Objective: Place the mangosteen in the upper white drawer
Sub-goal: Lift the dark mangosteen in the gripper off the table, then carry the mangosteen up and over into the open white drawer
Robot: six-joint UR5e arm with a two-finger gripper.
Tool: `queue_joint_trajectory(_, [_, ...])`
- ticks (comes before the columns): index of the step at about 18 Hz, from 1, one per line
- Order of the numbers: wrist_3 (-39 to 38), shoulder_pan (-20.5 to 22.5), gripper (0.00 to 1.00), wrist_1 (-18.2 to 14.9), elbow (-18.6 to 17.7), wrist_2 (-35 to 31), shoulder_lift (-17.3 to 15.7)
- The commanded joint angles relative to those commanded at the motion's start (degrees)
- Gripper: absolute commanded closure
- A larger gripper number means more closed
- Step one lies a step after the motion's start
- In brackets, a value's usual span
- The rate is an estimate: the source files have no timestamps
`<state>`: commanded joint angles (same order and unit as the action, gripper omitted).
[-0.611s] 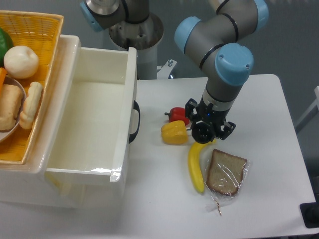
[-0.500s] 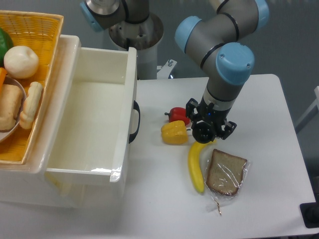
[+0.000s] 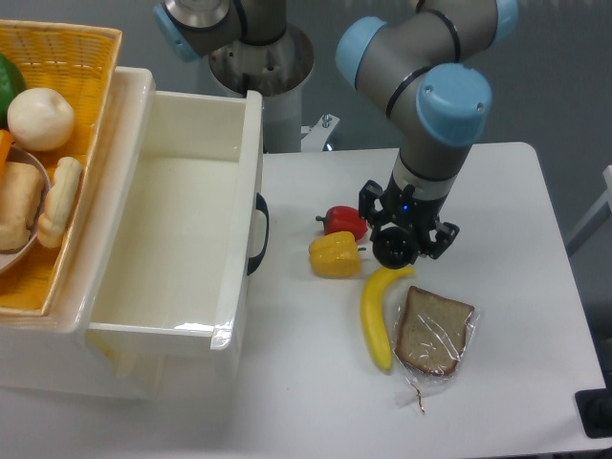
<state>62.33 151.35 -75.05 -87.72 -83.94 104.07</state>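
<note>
The mangosteen (image 3: 394,251) shows as a small, near-black round shape between the fingers of my gripper (image 3: 400,245). The gripper points down over the table, to the right of the peppers and above the banana's top end. It looks shut on the fruit and holds it well off the table. The upper white drawer (image 3: 244,134) stands pulled open at the left, its inside bare, with its black curved handle (image 3: 260,232) facing the gripper. The fingers hide only part of the fruit.
A red pepper (image 3: 344,220) and a yellow pepper (image 3: 335,254) lie between the drawer and the gripper. A banana (image 3: 376,316) and wrapped bread (image 3: 435,333) lie in front. A yellow woven basket (image 3: 86,48) holding a white ball (image 3: 40,119) sits at the far left.
The gripper has moved slightly up and to the right with the dark fruit in it, uncovering more of the banana's top end. Nothing else has moved.
</note>
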Motion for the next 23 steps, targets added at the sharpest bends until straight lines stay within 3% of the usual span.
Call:
queue_joint_trajectory(4, [-4.8, 0.3, 0.59, -3.8, 1.3, 2.9, -2.7])
queue_joint_trajectory(8, [-12.0, 1.8, 0.59, -5.4, 1.3, 10.4, -6.9])
queue_joint_trajectory(12, [-19.8, 1.0, 0.59, -6.0, 0.7, 11.7, -10.0])
queue_joint_trajectory(15, [-23.0, 0.8, 0.58, -8.8, 0.4, 15.5, -11.9])
queue_joint_trajectory(19, [-25.9, -2.1, 0.57, -9.2, -1.3, 18.3, -16.3])
queue_joint_trajectory(23, [-27.7, -5.6, 0.57, -9.5, -2.0, 18.9, -17.8])
